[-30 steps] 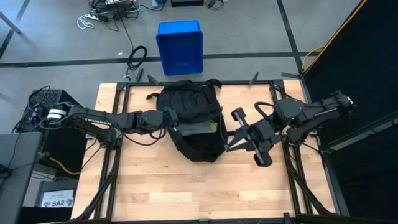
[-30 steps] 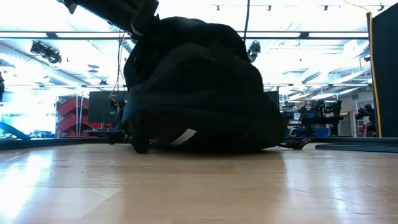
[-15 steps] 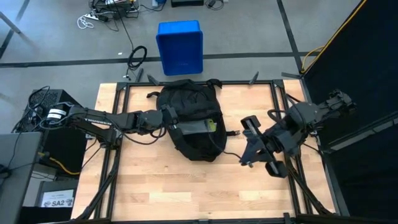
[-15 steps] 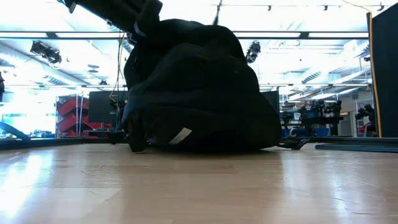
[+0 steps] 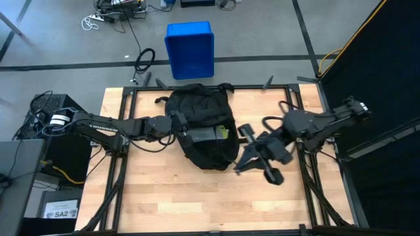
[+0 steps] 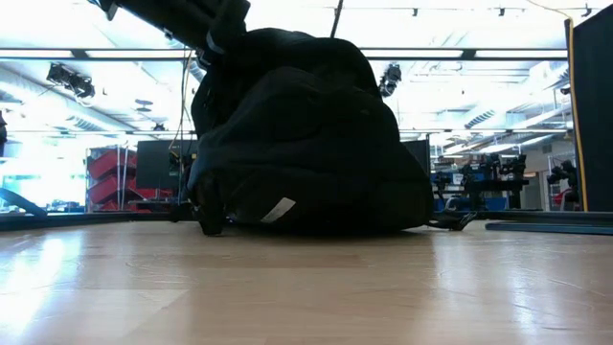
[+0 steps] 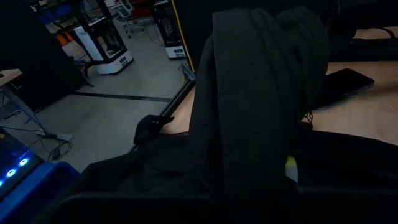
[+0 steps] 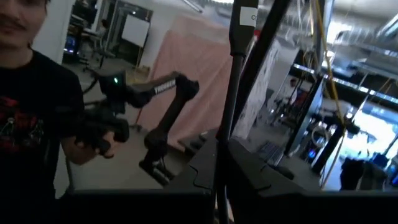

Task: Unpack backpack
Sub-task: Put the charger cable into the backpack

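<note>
Left gripper point(image 5: 186, 133): reaches in from the tabletop's left edge and lies on the backpack's left side; its fingers are closed on a fold of the black fabric, which the left wrist view shows bunched up in front of the camera.
Backpack point(image 5: 203, 124): a black, rounded bag lying at the middle of the tabletop's far edge, its straps toward that edge; a small yellow-green patch point(image 5: 225, 132) shows on its right side; in the low view it rises as a dark mound point(image 6: 306, 134) with a white tag point(image 6: 280, 210) near its base.
Right gripper point(image 5: 241, 164): just off the backpack's near right corner, above the tabletop's right half; fingers closed, with a black cable held between them.
Tabletop point(image 5: 164, 196): light wood; bare along its near edge.
Blue bin point(image 5: 189, 50): on the floor beyond the tabletop's far edge.
Person point(image 8: 37, 118): visible in the right wrist view, in a dark shirt, holding a dark controller arm.
</note>
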`<state>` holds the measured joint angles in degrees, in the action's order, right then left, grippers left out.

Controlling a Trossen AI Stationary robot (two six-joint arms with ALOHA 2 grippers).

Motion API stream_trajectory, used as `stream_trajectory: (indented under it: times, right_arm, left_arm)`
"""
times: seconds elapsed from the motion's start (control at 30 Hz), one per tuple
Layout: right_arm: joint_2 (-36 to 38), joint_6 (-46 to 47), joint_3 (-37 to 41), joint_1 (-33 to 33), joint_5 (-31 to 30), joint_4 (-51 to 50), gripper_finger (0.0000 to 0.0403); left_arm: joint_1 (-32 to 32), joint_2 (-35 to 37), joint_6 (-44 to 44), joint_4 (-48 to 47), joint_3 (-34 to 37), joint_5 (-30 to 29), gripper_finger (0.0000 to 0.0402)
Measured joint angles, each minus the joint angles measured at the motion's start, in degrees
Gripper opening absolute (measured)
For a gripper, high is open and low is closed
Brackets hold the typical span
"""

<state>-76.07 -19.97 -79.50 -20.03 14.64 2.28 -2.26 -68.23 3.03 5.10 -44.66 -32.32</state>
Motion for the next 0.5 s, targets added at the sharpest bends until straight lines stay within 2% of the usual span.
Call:
stream_trajectory:
  times: [0.2,0.33,0.5]
  right_arm:
    - [-4.7,-1.6,0.0,3.4,5.6,-0.2,0.0]
    - [-7.8,-6.3,0.0,4.8,6.1,-3.8,0.0]
    - [-12.1,-7.3,0.1,6.8,5.9,-5.1,0.0]
  left_arm:
    - [0.0,0.0,0.0,0.0,0.0,1.6,0.0]
    - [0.0,0.0,0.0,-0.2,0.0,2.3,0.0]
    - [0.0,0.0,0.0,-0.5,0.0,4.0,0.0]
